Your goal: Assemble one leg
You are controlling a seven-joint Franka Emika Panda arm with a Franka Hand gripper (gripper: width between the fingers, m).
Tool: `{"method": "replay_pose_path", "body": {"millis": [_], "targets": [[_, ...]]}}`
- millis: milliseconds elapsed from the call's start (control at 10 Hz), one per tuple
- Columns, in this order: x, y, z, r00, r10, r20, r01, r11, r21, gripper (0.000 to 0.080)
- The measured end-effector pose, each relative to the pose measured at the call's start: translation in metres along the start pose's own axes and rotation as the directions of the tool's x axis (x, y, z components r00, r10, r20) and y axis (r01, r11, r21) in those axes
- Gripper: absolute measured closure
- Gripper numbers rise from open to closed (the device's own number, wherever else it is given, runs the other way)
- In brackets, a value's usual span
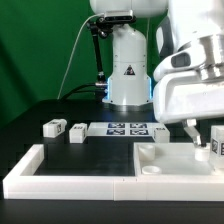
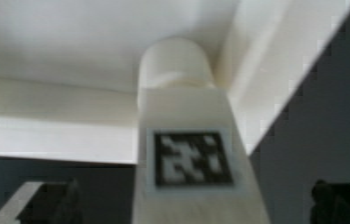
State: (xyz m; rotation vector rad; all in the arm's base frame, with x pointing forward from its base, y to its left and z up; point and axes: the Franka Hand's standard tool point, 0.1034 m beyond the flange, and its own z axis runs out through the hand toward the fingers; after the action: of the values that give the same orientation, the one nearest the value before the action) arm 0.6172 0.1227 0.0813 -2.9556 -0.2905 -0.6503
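The gripper (image 2: pixel 191 203) is hovering, fingers (image 2: pixel 42 201) wide apart and clear of the leg (image 2: pixel 188 120), which is looking light, stiff and slick, best pinched across its sides beside the tag.

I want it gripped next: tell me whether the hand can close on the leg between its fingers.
Probably yes. In the wrist view the leg stands between the hand's open fingers, with a dark gap on each side and nothing else between them.
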Motion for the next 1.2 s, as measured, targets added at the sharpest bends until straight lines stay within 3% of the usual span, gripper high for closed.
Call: {"method": "replay_pose_path", "body": {"millis": [100, 300, 400, 700, 800, 1100, 1200], "targets": [[0.006, 0.001, -0.006, 1.000, 0.008, -0.014, -0.008, 1.000, -0.002, 0.0150], [0.002, -0.002, -0.005, 0.986, 0.029, 0.162, -0.033, 0.999, 0.023, 0.0150], [0.011, 0.000, -0.007, 0.973, 0.030, 0.229, -0.039, 0.999, 0.032, 0.0150], [0.016, 0.014, -0.002, 0.919, 0.042, 0.393, -0.064, 0.997, 0.042, 0.0150], [0.020, 0.022, 0.003, 0.929, 0.052, 0.367, -0.068, 0.997, 0.032, 0.0150], [0.017, 0.021, 0.006, 0.935, 0.060, 0.349, -0.074, 0.997, 0.026, 0.0180], [0.017, 0.021, 0.006, 0.935, 0.060, 0.349, -0.074, 0.997, 0.026, 0.0361]]}}
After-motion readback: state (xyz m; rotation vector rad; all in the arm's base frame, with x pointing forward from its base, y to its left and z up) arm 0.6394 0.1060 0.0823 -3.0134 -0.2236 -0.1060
